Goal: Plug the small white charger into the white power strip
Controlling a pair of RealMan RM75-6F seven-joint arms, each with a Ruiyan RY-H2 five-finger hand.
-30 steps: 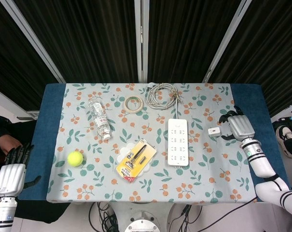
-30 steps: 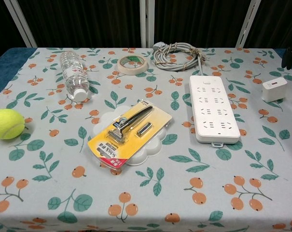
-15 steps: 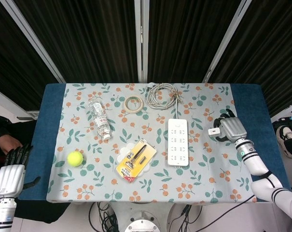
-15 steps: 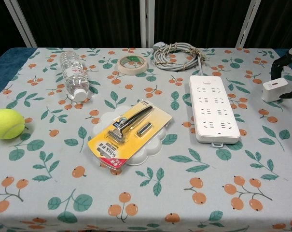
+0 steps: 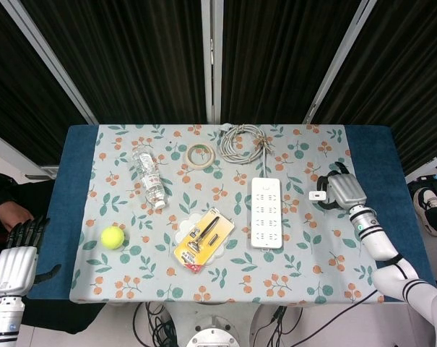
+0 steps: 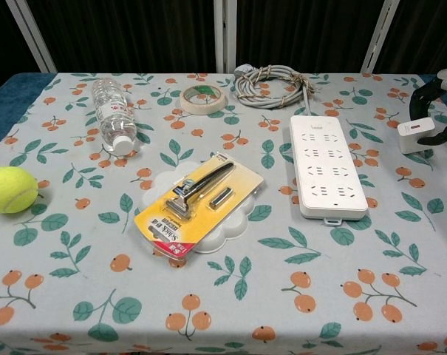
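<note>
tablecloth: pale, green leaves, orange fruit | power strip: white | charger: white | tennis ball: yellow-green | razor pack: yellow card | table edges: blue

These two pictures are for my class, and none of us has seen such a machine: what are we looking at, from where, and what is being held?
It is a robot with two arms ending in robot hands. One picture looks down from its head, the other forward from its chest. On the flowered tablecloth lie a power strip with its coiled cable, a water bottle, a tape roll, a tennis ball and a packaged razor. The right robot hand has its fingers around the small white charger. The left robot hand waits beside the table, holding nothing.
</note>
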